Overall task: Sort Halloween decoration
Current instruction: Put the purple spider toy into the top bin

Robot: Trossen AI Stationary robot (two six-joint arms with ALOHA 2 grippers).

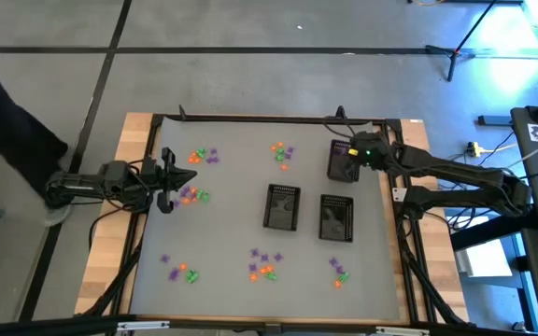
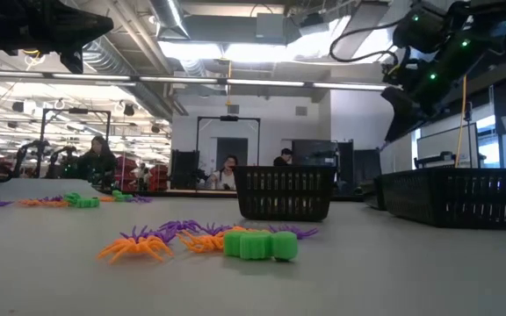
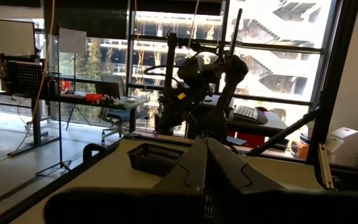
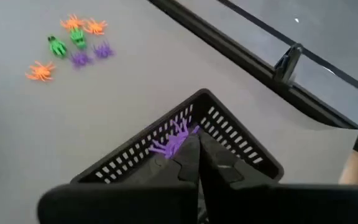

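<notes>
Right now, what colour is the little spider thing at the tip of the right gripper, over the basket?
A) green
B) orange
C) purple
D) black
C: in the right wrist view a purple spider sits at the tip of the right gripper, whose fingers are together, just above the black mesh basket; the orange and green trinkets lie farther off on the table.

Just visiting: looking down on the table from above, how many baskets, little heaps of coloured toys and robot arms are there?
Black mesh baskets: 3
Heaps of coloured trinkets: 6
Robot arms: 2
Total: 11
</notes>
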